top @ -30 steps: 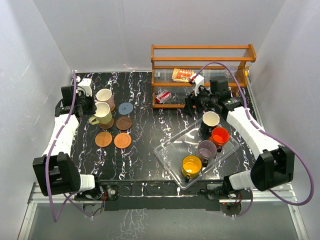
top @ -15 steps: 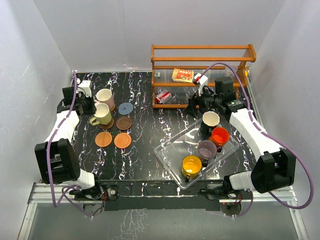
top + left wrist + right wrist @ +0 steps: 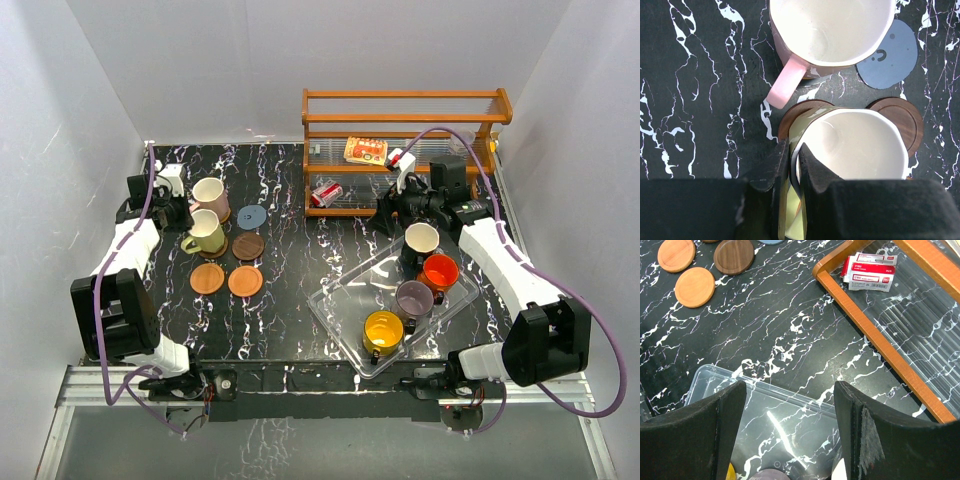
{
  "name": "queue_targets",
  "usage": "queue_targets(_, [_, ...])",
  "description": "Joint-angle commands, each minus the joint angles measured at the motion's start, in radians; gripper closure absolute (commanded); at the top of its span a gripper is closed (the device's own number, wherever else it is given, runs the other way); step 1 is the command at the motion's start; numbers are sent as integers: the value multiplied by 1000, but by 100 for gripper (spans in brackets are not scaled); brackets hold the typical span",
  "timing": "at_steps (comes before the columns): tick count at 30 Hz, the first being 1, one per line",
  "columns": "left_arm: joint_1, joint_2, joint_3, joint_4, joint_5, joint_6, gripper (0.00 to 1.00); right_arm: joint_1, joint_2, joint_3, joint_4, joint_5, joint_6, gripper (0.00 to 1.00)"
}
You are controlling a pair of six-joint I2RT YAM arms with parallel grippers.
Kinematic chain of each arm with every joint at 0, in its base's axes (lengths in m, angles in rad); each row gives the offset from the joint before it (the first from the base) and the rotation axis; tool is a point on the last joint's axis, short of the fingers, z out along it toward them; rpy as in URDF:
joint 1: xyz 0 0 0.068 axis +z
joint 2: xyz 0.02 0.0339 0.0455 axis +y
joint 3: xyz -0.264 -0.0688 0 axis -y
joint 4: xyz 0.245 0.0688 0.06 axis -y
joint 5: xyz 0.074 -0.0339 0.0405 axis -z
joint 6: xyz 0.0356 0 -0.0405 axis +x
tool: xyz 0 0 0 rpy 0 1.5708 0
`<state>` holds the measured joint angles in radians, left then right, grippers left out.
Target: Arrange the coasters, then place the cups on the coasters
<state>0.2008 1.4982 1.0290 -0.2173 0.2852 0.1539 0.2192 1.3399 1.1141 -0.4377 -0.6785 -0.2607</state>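
Gripping the olive cup (image 3: 850,145), left tool (image 3: 794,150) is narrow; right tool (image 3: 790,387) wide; packets (image 3: 870,271) illegible.

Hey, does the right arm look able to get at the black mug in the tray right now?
Probably yes. The right gripper hangs open right beside the black mug at the tray's far end, with nothing between them; only the orange mug crowds it.

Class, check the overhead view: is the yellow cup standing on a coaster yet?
No, the yellow cup sits inside the clear tray, well apart from the coasters laid out on the table.
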Motion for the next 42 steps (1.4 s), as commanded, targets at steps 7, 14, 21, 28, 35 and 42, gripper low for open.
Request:
queue_targets(7, [5,-17,54,9,20,25,100,-14,-34,0,51,-24,-14,29])
queue_targets(14, [4,-28,69,-13,29,48,79,-14,-43,17,20,-6,-34,28])
queue_targets(21, [5,-52,112,-43,30,61,65,-14,-73,43,-70,161,-127,29])
queue_targets(28, [5,-115,161,-82,48,55,47,-36,-20,123,-234,357,-284,31])
queue_targets(35, [4,-125,197,-155,204,44,35,-85,76,229,-428,457,-464,31])
queue_targets(42, [0,-125,185,-192,321,53,25,-103,193,280,-516,519,-574,32])
